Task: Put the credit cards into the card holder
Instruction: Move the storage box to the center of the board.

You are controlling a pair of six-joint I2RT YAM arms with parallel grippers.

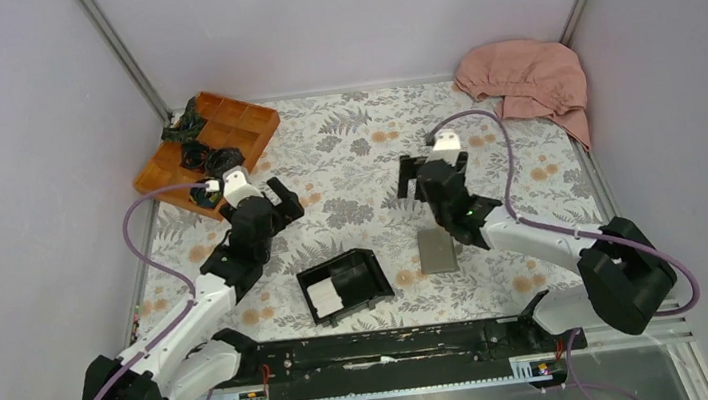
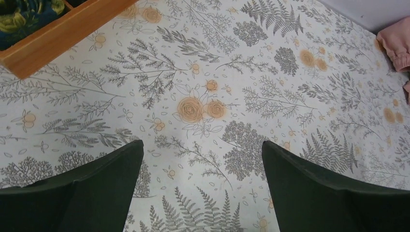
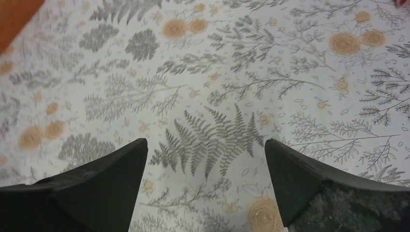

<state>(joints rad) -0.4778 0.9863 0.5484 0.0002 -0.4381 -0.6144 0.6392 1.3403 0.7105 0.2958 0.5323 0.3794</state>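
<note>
The credit cards (image 1: 326, 297) are a small white stack lying in the left part of a black open box (image 1: 356, 272) near the table's front. The card holder (image 1: 436, 251), a flat grey wallet, lies folded shut on the floral cloth to the right of the box, its far end under the right arm. My left gripper (image 1: 285, 200) hangs open over bare cloth, behind and left of the box. My right gripper (image 1: 418, 183) is open too, just beyond the holder. Both wrist views show only patterned cloth between the wide-apart fingers of the left gripper (image 2: 202, 145) and the right gripper (image 3: 206, 141).
An orange wooden tray (image 1: 207, 141) with dark tangled items sits at the back left, and its edge (image 2: 58, 34) shows in the left wrist view. A pink cloth (image 1: 528, 80) lies bunched in the back right corner. Metal frame posts stand at both back corners.
</note>
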